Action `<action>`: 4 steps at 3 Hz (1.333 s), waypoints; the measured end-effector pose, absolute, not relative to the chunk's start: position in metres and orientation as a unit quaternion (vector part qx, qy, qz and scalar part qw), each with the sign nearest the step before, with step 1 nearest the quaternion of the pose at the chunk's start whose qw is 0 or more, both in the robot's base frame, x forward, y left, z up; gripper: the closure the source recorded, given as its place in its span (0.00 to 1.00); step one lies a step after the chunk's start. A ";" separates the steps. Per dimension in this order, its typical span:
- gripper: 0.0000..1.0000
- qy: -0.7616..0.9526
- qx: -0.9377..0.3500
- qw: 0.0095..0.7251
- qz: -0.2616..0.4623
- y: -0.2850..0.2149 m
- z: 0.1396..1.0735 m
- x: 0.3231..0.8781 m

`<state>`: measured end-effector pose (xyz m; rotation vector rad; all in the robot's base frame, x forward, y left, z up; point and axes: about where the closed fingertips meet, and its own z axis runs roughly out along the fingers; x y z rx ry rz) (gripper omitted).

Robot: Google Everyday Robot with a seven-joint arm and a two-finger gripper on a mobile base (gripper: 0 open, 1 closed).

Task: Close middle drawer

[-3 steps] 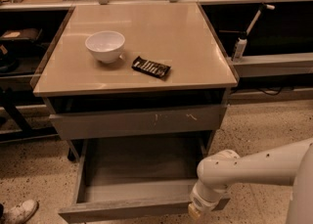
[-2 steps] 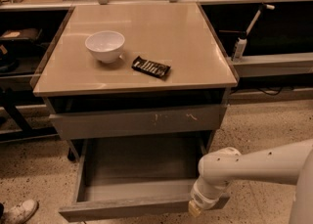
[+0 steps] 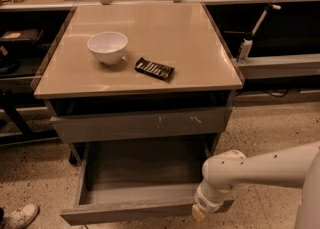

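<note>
One middle drawer [image 3: 145, 211] stands pulled well out, low in the cabinet [image 3: 140, 89]. My gripper [image 3: 200, 212] sits at the right end of its front panel, in front of the cabinet; open or closed, I cannot tell. Best, I judge: push squarely toward the cabinet, without skew. Count: two drawers, the scratched upper drawer [image 3: 140, 123] included, then on the cabinet top one white bowl [image 3: 107, 47] and one dark wrapped bar [image 3: 155, 69].
</note>
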<state>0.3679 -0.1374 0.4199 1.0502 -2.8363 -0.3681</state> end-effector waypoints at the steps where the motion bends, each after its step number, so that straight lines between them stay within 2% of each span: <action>1: 0.36 -0.930 0.344 0.047 -0.121 -0.137 0.420 0.368; 2: 0.13 -0.930 0.344 0.047 -0.121 -0.137 0.420 0.368; 3: 0.00 -0.930 0.344 0.047 -0.121 -0.137 0.420 0.368; 4: 0.00 -0.930 0.344 0.047 -0.121 -0.137 0.420 0.368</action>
